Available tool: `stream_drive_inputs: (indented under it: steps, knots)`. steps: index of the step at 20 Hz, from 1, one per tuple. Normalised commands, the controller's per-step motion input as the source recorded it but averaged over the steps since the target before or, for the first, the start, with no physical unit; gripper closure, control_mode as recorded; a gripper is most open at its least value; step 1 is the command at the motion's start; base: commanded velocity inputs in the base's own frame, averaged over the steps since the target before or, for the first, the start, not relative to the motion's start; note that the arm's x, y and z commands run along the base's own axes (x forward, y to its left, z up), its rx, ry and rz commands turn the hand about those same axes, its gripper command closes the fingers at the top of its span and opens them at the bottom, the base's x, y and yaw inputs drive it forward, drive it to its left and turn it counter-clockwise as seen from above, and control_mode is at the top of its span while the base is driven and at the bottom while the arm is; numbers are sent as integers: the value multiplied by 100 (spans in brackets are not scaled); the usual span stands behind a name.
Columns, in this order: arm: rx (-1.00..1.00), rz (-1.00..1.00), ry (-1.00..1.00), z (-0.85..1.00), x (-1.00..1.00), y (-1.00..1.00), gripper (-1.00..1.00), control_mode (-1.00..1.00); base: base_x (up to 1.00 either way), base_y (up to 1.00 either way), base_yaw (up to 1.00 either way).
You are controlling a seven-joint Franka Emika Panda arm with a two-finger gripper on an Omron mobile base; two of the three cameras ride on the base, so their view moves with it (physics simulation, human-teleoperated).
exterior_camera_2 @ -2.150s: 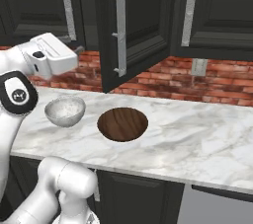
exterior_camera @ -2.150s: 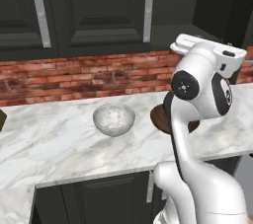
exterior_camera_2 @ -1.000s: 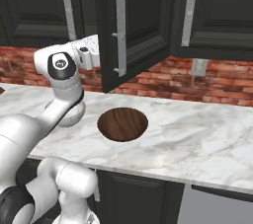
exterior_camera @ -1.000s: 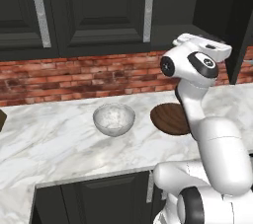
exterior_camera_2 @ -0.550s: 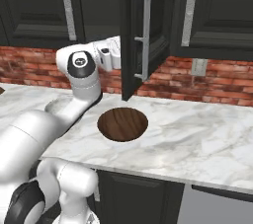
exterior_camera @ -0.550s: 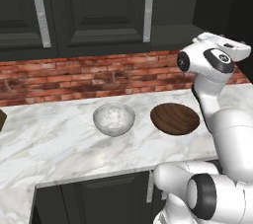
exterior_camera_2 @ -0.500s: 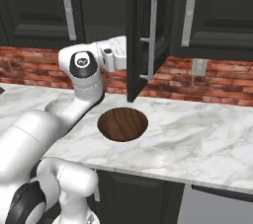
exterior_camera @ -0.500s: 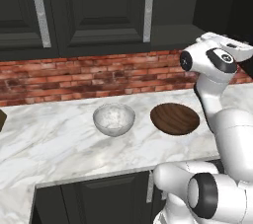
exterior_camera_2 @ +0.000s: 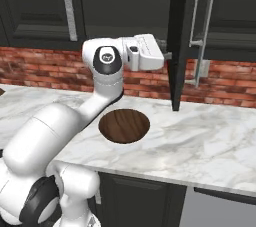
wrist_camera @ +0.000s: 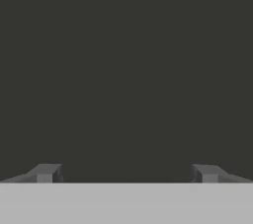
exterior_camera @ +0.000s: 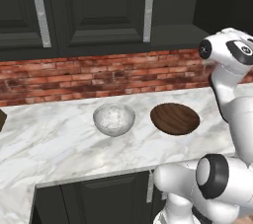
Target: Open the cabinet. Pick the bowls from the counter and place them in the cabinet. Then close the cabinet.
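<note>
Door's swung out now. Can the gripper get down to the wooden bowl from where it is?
Probably yes: the wooden bowl lies uncovered on the counter, and the gripper, jaws open and empty, is against the cabinet door above it.

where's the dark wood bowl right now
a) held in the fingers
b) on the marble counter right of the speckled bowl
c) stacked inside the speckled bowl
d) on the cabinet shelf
b: in the left base view the wood bowl sits flat on the counter, to the right of the speckled bowl and apart from it.
</note>
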Motion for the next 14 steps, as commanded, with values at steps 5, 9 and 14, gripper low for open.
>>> stream_drive_inputs:
  steps: [5,9,14]
  knots:
    - [2,3,2,0,1,-33,-100,-100,0,0,0]
    - [-3,7,-2,0,-36,14,-100,-100,0,0,0]
    - [-15,36,0,24,-54,78,-100,-100,0,0,0]
